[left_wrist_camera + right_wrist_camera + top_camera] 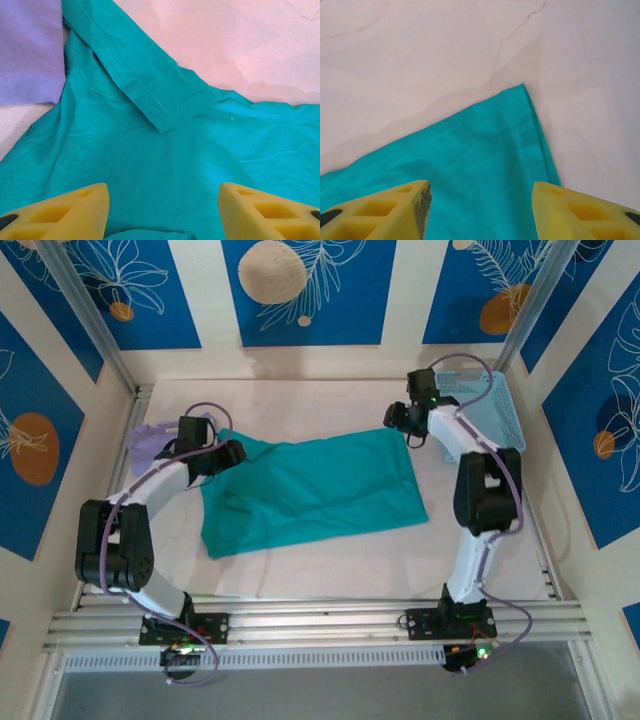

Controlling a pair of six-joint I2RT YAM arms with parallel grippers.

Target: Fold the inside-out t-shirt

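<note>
T-shirt [320, 490] flat at table [330, 565] centre; left tool [162, 210] over sleeve end, right tool [480, 210] over hem corner, both open and empty, staged for folding.

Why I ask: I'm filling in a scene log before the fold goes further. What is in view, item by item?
t-shirt: one, teal-green, spread flat mid-table, one sleeve turned in over the body at its left end
lavender garment: one, pale purple, far left, next to the t-shirt's left end
basket: one, light blue, far right corner
table cover: one, white, under the clothes
left arm, right arm: two, white and black, bases at the near edge
left claw: one, yellow fingers, open, over the t-shirt's left end
right claw: one, yellow fingers, open, over the t-shirt's far right corner
</note>
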